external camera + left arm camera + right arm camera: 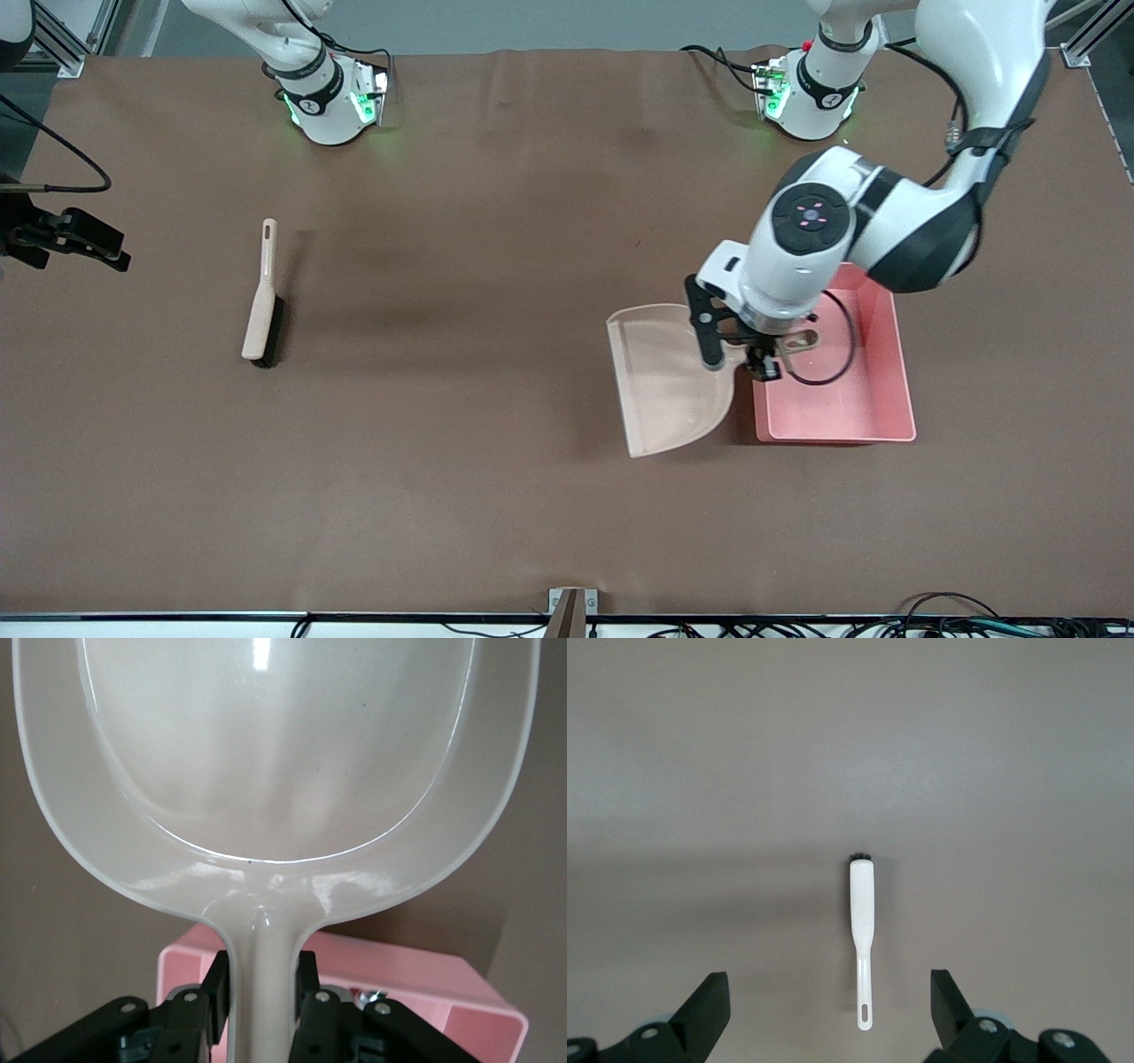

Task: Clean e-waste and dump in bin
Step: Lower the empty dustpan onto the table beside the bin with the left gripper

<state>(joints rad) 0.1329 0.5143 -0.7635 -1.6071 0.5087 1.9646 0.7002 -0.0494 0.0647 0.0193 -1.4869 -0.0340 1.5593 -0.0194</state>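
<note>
Left gripper point(753, 354): clamped on the handle of the dustpan point(669, 377), over the edge of the bin point(877, 390) that faces the right arm's end of the surface; from my wrist I see the fingers point(217, 992) pinching the narrow stem just below the scoop.

Right gripper point(828, 1010): jaws wide apart, holding nothing, waiting high over the brush point(262, 297); it shows at the left edge from the front camera.

Dustpan: beige moulded plastic, glossy, a wide rounded scoop with a straight lip. I judge it light and stiff but slick, so the stem is the place to hold it; a loose pinch could let it swivel when tipped.

Bin: pink plastic tray, rectangular, low walls, sitting at 3 o'clock of the dustpan and well below it.

E-waste: I see no scraps in the scoop from my wrist. None shows clearly inside the bin in the front view either. I judge such bits to be very light and hard, prone to skid or bounce on smooth plastic, and better swept and poured than pinched.

Brush: slim pale handle with a slot at its end, dark bristles along one side, lying flat at 9 o'clock of the dustpan, well apart, toward the right arm's end.

Surface point(461, 496): brown, matte, slightly creased sheet.
</note>
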